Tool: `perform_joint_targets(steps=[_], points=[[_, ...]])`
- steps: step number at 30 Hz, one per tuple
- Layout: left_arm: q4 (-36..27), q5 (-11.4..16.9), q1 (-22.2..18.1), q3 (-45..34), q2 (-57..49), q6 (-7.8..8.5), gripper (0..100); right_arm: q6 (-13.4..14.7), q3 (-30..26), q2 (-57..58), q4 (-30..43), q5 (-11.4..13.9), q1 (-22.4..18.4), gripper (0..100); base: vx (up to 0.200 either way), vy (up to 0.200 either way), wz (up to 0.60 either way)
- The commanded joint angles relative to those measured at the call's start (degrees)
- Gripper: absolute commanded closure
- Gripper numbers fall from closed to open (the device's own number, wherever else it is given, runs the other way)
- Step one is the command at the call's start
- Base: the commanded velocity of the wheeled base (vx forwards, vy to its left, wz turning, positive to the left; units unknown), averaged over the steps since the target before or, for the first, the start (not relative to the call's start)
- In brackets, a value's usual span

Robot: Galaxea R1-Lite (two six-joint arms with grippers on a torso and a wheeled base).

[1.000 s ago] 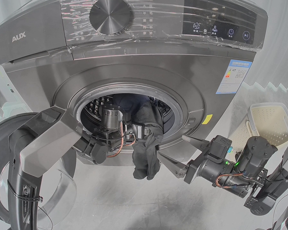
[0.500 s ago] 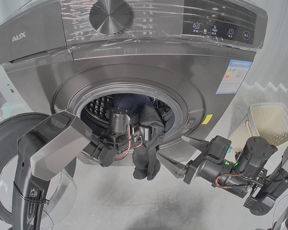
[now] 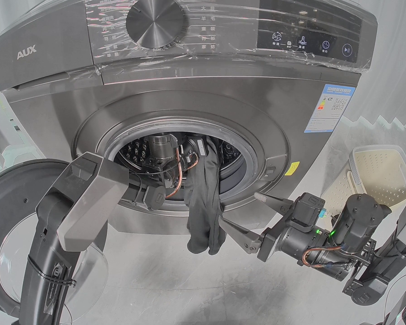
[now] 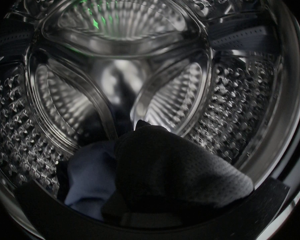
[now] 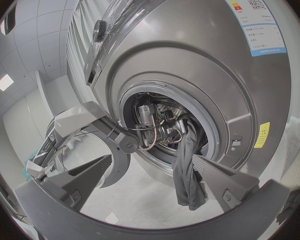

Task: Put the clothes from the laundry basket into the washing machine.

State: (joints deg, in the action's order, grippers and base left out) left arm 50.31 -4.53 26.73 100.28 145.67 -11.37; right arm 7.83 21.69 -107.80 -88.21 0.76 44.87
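1. far left: the washing machine (image 3: pixel 176 91) has its door (image 3: pixel 13 222) swung wide open and clear of the opening. nothing to do there.
2. my left gripper (image 3: pixel 198 147) is up inside the mouth of the drum (image 4: pixel 243 100), wrist pointing inward. its jaws are clamped, most likely on the cloth.
3. the dark garment (image 3: pixel 205 204) is half in. the upper part is bunched inside the drum just ahead of my left wrist camera. the rest hangs over the door seal (image 3: pixel 252 159) and down the machine's front. a blue garment (image 4: pixel 90 177) lies beside it on the drum floor.
4. step in hand, as i judge it: get the hanging tail inside. carry the bunch deep and low toward the back of the drum so the tail drags in over the seal. if the cloth is let go near the lip, i expect the hanging weight to pull it back out.
5. my right gripper (image 3: pixel 238 208) sits low in front of the machine, jaws wide apart and holding nothing, one fingertip close beside the hanging tail. it looks placed to scoop the tail up and in; lifting from below should keep the cloth from snagging on the seal.
6. far right: the laundry basket (image 3: pixel 383 172) is on the floor, its bare perforated bottom showing.
7. hard to make out: the basket's near corner behind my right arm.
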Motion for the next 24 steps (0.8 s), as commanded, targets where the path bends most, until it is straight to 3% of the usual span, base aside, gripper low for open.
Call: perform_joint_targets(steps=[1, 5, 12, 13, 18, 20, 24], points=[[-1.18, -3.38, -2.48, 10.81, 6.03, -0.67, 100, 0.0, 0.02, -0.3, -0.03, 0.04, 0.13, 0, 0.0, 0.0, 0.0], [-2.94, -4.96, -3.79, 14.31, 7.7, -1.37, 100, 0.0, 0.02, -0.74, -0.03, 0.12, 0.13, 0, 0.0, 0.0, 0.0], [-3.03, -4.96, -3.53, 14.31, 7.79, -1.63, 100, 0.0, 0.02, -0.83, -0.03, 0.12, 0.13, 0, 0.0, 0.0, 0.0], [-3.03, -4.96, -3.18, 14.31, 7.7, -1.55, 0, 0.08, 0.02, -0.83, -0.03, 0.12, 0.13, 0, 0.0, 0.0, 0.0], [-3.29, -4.87, -2.39, 8.88, 4.89, -1.55, 0, 0.08, -0.07, -0.74, -0.03, 0.12, 0.04, 0, 0.0, 0.0, 0.0], [-4.52, -4.08, -2.39, 1.67, 1.2, -1.37, 0, 0.08, -0.07, -0.74, -0.03, 0.12, 0.13, 0, 0.0, 0.0, 0.0], [-6.72, -2.76, -2.65, -5.97, -2.4, -0.05, 0, 0.08, 0.02, -0.83, -0.03, 0.12, 0.13, 0, 0.0, 0.0, 0.0]])
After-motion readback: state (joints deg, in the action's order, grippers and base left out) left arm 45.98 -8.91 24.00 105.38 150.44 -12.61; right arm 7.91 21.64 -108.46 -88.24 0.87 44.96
